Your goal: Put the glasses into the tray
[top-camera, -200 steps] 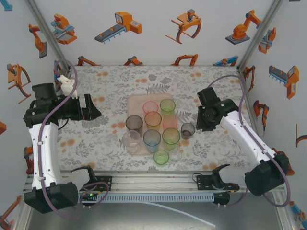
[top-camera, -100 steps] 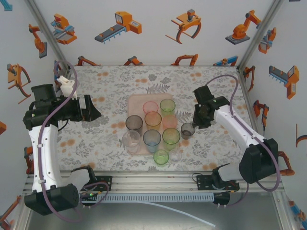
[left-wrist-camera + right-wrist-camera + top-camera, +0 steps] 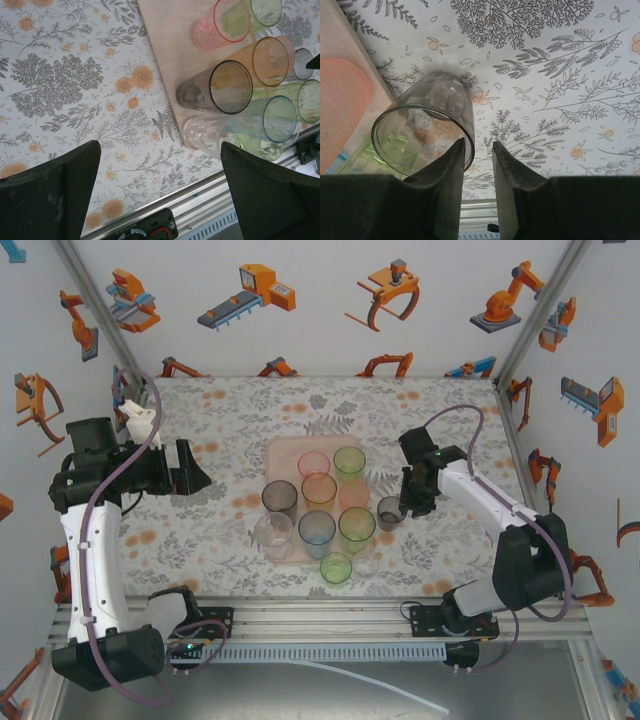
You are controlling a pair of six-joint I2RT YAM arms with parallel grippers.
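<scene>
Grey glass (image 3: pixel 390 512), on the table (image 3: pixel 200 530) just off the tray's (image 3: pixel 283 455) right edge: right end effector (image 3: pixel 478 142), narrowly open, is straddling its rim, likely needing closing, then lifting onto tray; left end effector (image 3: pixel 159 145) is hovering wide open.

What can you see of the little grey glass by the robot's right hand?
The grey glass is a short, smoky, see-through tumbler, empty, standing upright. It sits on the flowery table just right of the tray, not in it. The right gripper hangs at its rim, jaws slightly apart; whether they touch it, I cannot tell.
</scene>
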